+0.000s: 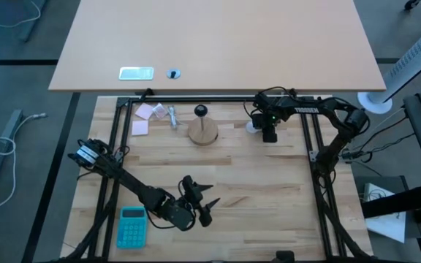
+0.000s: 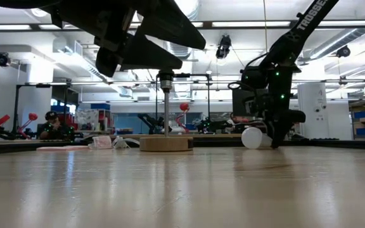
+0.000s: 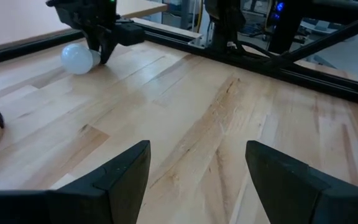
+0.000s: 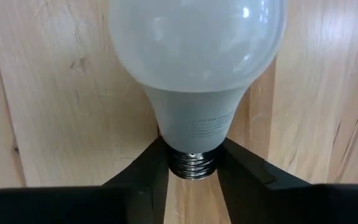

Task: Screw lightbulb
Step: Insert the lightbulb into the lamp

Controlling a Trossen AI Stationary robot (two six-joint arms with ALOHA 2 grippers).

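The white frosted lightbulb (image 4: 197, 56) lies on its side on the wooden table, right of the round wooden disc (image 1: 203, 133) with its upright black socket (image 1: 201, 111). The bulb also shows in the high view (image 1: 253, 126), the low view (image 2: 253, 137) and the left wrist view (image 3: 76, 58). My right gripper (image 4: 191, 169) stands over the bulb's base end, part open around it. My left gripper (image 1: 212, 204) is open and empty near the table's front, above the bare wood (image 3: 197, 155). My right gripper has the bulb's metal screw base (image 4: 192, 163) between its two fingers (image 4: 146, 177), one on each side of it. The fingers come from above, pointing down, and lie across the bulb's length. The bulb lies level with its glass globe (image 2: 253, 137) on the table.
A teal calculator (image 1: 131, 226) lies at the front left. Pink paper notes (image 1: 148, 112) and a crumpled clear wrapper (image 1: 172, 115) lie at the back left. Black frame rails (image 1: 314, 157) run along the table's sides and back.
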